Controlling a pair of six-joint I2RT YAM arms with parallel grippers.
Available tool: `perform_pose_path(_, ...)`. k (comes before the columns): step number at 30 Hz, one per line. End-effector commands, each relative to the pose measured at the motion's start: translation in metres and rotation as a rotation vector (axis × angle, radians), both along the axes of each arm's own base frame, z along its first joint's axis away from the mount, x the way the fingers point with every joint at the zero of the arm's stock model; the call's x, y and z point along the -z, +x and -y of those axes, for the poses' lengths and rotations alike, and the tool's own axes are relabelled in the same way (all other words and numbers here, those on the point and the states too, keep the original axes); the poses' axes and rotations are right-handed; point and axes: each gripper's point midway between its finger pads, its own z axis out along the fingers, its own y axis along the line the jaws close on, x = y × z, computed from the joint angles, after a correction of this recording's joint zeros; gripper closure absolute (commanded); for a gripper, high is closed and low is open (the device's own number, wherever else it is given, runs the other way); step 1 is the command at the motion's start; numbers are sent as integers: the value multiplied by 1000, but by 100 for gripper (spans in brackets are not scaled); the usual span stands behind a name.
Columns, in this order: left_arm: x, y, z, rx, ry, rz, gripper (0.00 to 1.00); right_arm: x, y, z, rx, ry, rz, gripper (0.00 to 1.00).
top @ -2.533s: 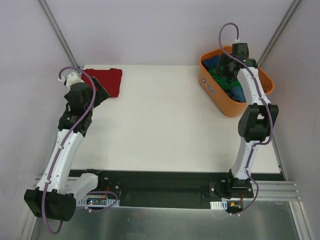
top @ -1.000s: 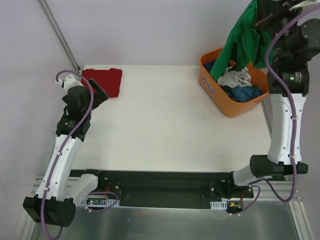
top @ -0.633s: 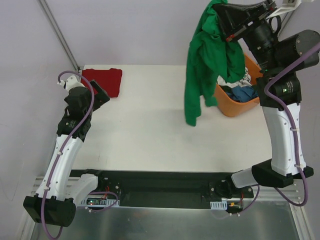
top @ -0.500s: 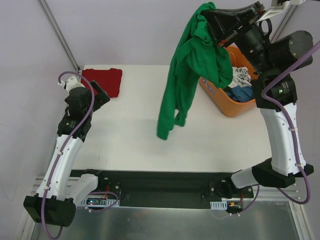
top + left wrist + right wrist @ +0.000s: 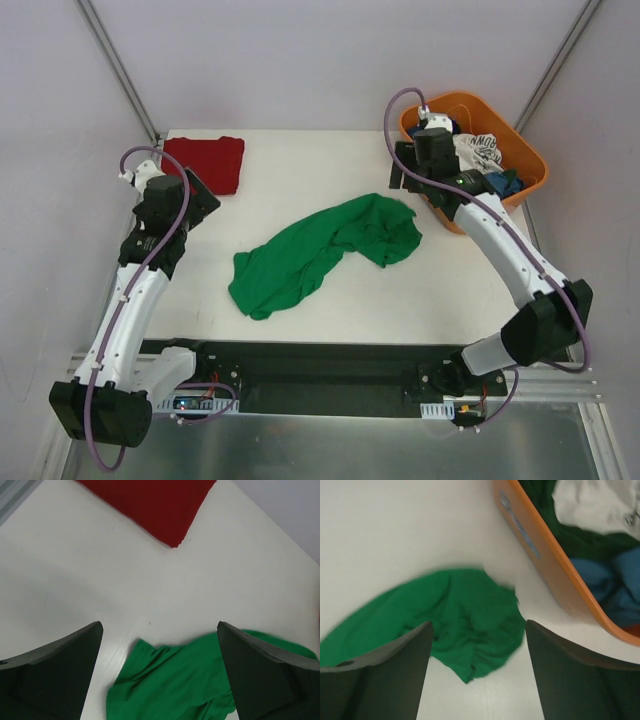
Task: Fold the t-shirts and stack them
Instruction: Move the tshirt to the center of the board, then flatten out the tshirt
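My right claw [image 5: 478, 625] hangs open and empty over the crumpled green t-shirt [image 5: 310, 250], light and floppy I judge, best pinched at a hem corner.

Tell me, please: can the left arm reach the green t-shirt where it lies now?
Probably yes. The green t-shirt lies crumpled in the middle of the table, its left end close to the open left hand. Only bare table lies between them, and the open right hand does not hold it.
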Motion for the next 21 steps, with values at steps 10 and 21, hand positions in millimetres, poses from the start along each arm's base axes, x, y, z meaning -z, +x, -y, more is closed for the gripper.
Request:
perform_pose_path(10,107,-72,49,113,-269,-432,1,72,-45,50,138,-145,-186,4)
perform_pose_path(21,194,-117,67,29,-425,-760,28,104,-52,29,-13,45,-239,3)
